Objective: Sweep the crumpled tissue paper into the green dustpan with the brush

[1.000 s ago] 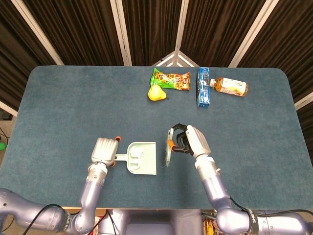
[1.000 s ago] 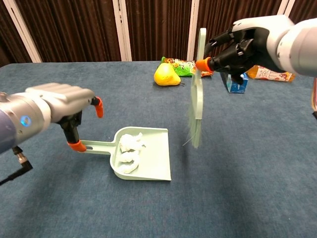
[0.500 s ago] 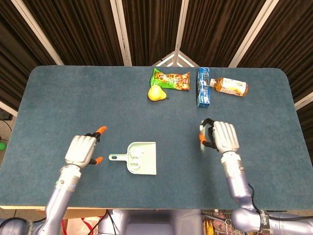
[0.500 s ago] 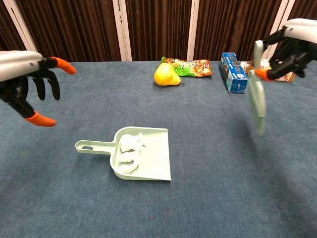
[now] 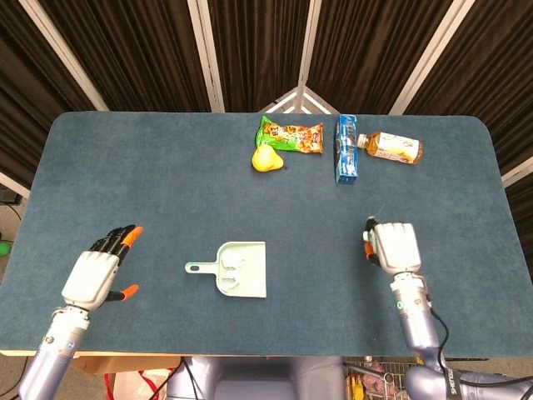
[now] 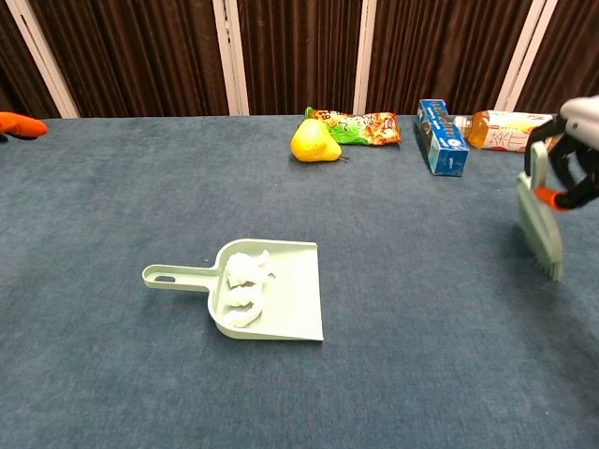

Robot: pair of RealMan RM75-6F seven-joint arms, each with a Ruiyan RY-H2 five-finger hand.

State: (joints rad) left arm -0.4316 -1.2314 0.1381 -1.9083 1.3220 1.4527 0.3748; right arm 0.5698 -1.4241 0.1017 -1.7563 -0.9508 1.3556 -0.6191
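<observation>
Green plastic dustpan (image 6: 271, 295) lies flat near the middle of the blue-carpeted table (image 5: 125, 167), its handle pointing left and its open mouth toward the right. Two wads of crumpled tissue paper (image 6: 245, 285) sit inside the pan, against its back wall. Well to the right, the right robot hand (image 5: 394, 247) grasps the pale green brush (image 6: 541, 218), fingers closed around the handle; in the chest view the brush hangs upright with its bristles pointing down, above the table surface. At the left near corner, the left robot hand (image 5: 98, 271) is released, its orange-tipped fingers spread and holding nothing, well apart from the dustpan; the chest view shows only one orange fingertip of it at the left edge. Along the far side of the table lie a yellow pear (image 5: 266, 158), a green snack packet (image 5: 291, 135) just behind it, a blue carton (image 5: 346, 149) and, to the right of the carton, an amber drink bottle (image 5: 393, 147) on its side.
</observation>
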